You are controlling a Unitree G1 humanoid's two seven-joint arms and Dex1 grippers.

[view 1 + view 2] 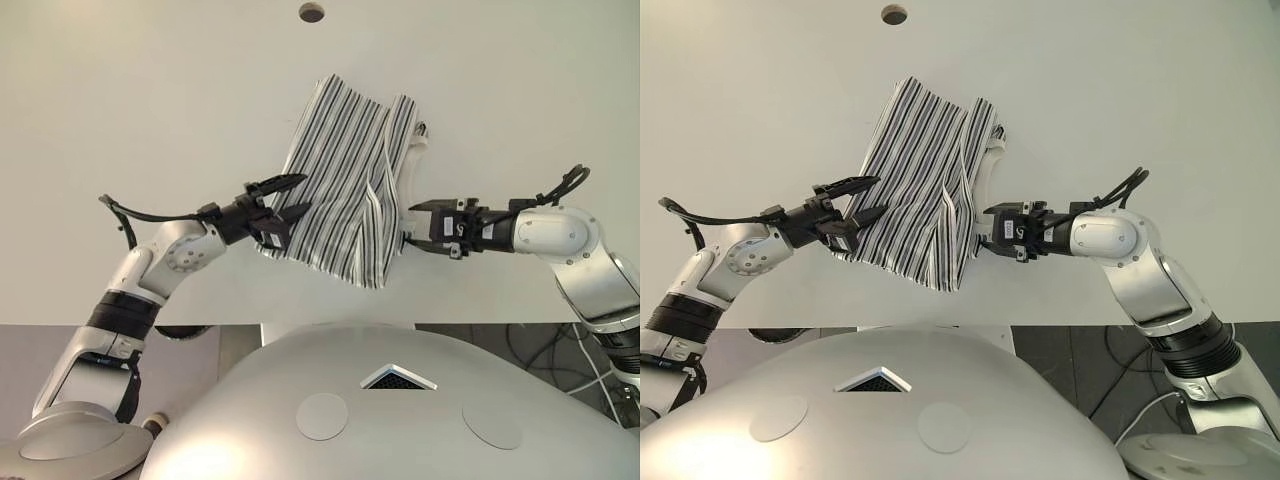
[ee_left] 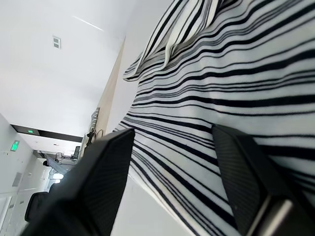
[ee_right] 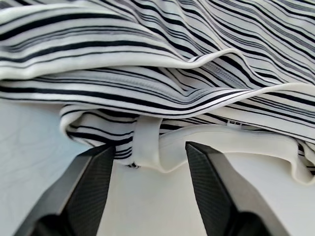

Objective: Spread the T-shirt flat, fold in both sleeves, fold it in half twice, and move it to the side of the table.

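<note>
Count on the table (image 1: 120,100): you have one black-and-white striped T-shirt (image 1: 345,190), two grippers and one round hole (image 1: 311,12).

T-shirt: it lies on the tabletop about midway between your two arms. It is bunched rather than flat, with one layer folded over lengthwise and a raised crease running down its middle. A white-trimmed edge sticks out on its right side.

Left gripper (image 1: 306,192): you find it at the T-shirt's near-left corner. Its two fingers (image 2: 106,182) are spread wide. In the left wrist view one finger is over the striped cloth and the other over bare table just beside the hem. Nothing is pinched.

Right gripper (image 1: 410,222): it sits at the T-shirt's right edge, level with the lower half of the cloth. Its two fingers (image 3: 216,191) are also spread. In the right wrist view the white trim and a small white loop of fabric lie just ahead of the gap between them. You cannot tell whether the tips touch the cloth.

Hole: on the far side of the T-shirt, well apart from it.
</note>
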